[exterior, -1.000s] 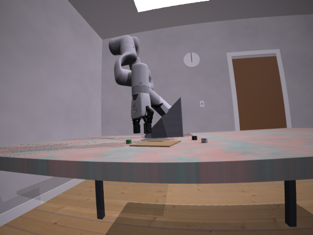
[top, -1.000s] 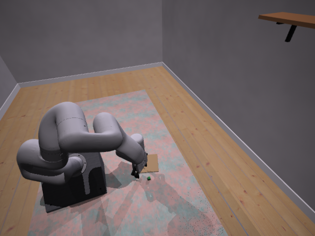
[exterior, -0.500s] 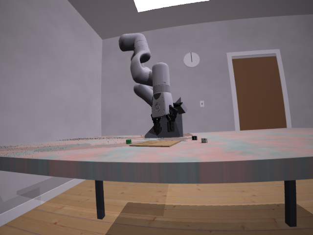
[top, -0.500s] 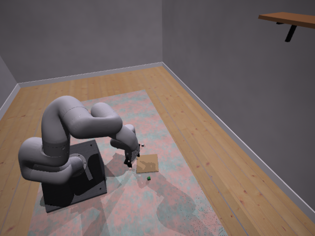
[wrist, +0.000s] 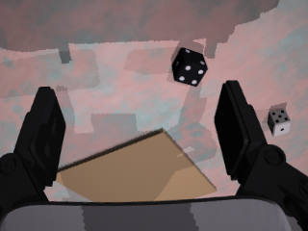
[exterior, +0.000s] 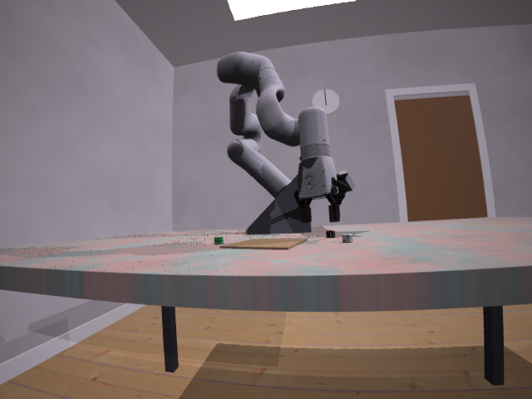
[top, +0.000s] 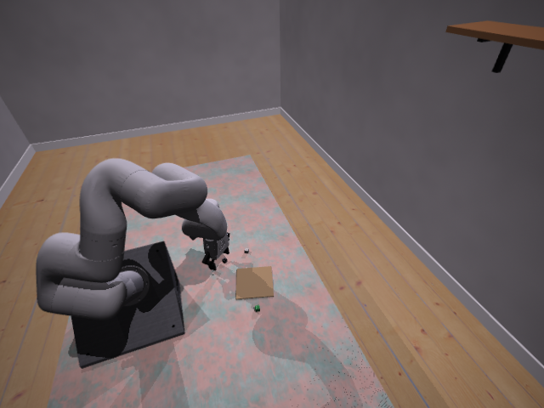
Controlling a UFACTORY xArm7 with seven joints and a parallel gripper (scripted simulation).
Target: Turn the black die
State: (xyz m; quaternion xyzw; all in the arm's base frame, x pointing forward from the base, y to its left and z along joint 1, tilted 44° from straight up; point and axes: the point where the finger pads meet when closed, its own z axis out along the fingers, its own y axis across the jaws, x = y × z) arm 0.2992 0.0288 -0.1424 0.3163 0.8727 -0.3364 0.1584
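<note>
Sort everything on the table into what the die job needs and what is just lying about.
Needed:
black die
white die
mat
gripper, open and empty

Lying about:
green die, which must only keep its face
shelf
door
clock

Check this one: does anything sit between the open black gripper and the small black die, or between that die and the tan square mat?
Nothing visible does. The gripper hangs open above the black die, with only table surface beneath. The white die lies off to the side, and the tan mat lies close by, unobstructed.
</note>
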